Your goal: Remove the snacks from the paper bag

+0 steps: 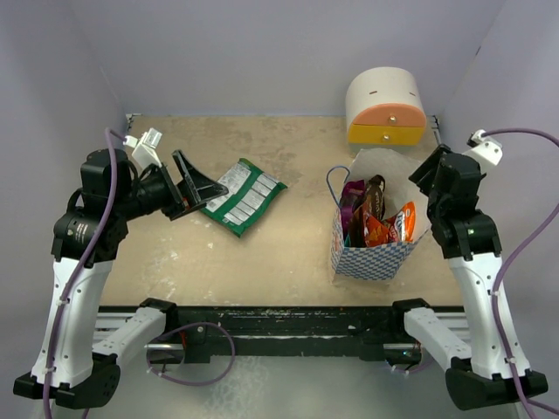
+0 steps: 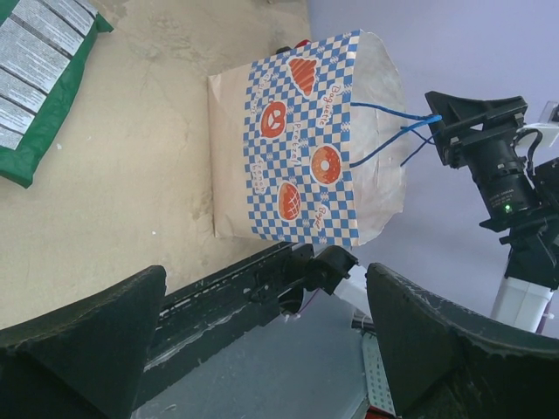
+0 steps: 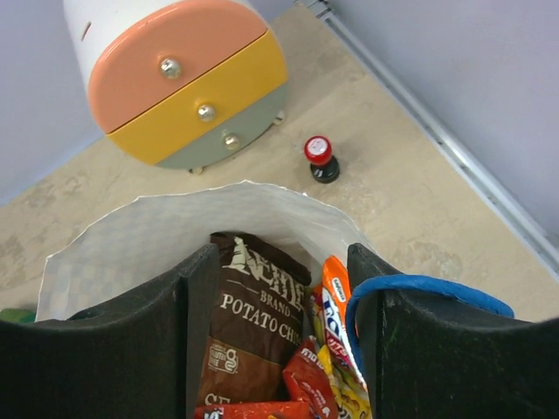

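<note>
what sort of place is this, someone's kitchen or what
Probably a robot lab test cell, not a kitchen: plain walls box in the table, the left arm and right arm are mounted at its near edge, with a paper bag as prop.

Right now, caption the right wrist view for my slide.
Partly open right gripper above the cream paper bag, dark brown potato-chip packet visible inside.

On my right wrist view I read "BRAND" and "POTATO CHI" in pale letters on the brown chip bag (image 3: 253, 323), the rest cut off; the logo above looks like "KETTLE". On the left wrist view the paper bag (image 2: 306, 148) carries script among its checks: I make out "Baguette", the other words too small. The white panels on the green packet (image 2: 35, 78) are unreadable
</note>
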You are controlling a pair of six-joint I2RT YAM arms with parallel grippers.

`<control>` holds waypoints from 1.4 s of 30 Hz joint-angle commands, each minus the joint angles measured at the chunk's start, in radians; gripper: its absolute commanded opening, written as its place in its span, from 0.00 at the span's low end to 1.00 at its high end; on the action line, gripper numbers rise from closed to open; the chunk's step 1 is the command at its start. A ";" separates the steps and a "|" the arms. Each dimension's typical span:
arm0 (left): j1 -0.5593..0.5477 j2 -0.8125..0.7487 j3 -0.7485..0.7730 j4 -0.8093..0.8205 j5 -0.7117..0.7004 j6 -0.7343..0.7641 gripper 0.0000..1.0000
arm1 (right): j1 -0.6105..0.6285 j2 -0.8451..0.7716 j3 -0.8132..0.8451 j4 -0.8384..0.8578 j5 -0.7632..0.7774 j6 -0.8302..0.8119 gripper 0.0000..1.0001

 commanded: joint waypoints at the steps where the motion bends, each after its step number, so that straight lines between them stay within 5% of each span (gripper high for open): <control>1: 0.003 0.000 0.035 0.026 -0.010 0.021 0.99 | -0.047 -0.027 -0.046 0.137 -0.148 -0.055 0.63; 14: 0.004 0.032 0.069 0.018 -0.006 0.059 0.99 | -0.191 -0.058 -0.152 0.289 -0.388 -0.051 0.71; 20: 0.003 0.038 0.073 0.001 -0.008 0.080 1.00 | -0.215 -0.046 -0.122 0.301 -0.474 -0.111 0.43; 24: 0.003 0.042 0.067 0.007 -0.001 0.083 1.00 | -0.213 -0.032 -0.020 0.247 -0.544 -0.183 0.00; 30: 0.004 0.054 0.064 0.055 0.036 0.079 0.99 | -0.213 -0.002 0.144 0.153 -0.703 -0.214 0.00; 42: 0.003 0.104 0.017 0.234 0.184 0.035 1.00 | -0.214 0.057 0.296 0.117 -0.714 -0.258 0.00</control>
